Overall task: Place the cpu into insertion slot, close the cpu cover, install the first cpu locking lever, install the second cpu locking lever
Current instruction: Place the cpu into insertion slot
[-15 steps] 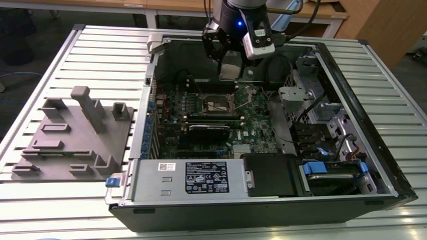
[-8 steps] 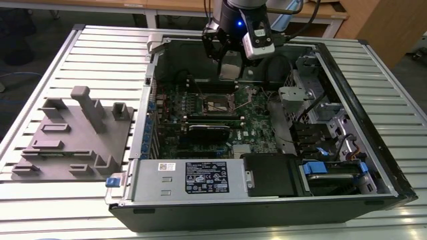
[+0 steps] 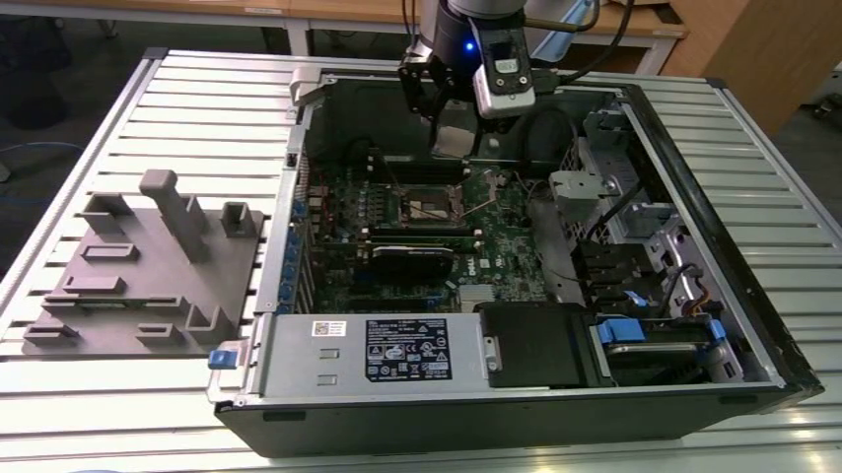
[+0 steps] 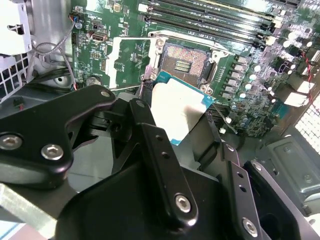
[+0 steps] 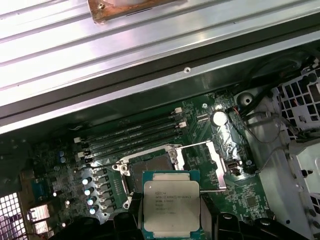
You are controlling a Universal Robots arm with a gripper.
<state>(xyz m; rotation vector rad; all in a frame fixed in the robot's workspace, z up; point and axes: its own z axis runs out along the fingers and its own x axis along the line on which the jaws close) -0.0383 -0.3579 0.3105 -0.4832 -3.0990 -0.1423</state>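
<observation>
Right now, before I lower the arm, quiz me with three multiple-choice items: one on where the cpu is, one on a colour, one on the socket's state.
1. Where is the cpu?
A) already seated on the pins
B) held in the gripper above the motherboard
C) set down and released

2. What colour is the rim around the cpu's metal top?
A) orange
B) blue-green
C) purple

3. What state is the insertion slot in?
A) empty, pins bare, cpu cover open
B) chip seated, frame shut over it
C) hidden under a heatsink

Answers:
1 B: the black fingers grip the chip by its sides, short of the socket.
2 B: both wrist views show a blue-green edge around the silvery top.
3 A: the tan-gold pin field lies exposed and the frame stands off to one side.
</observation>
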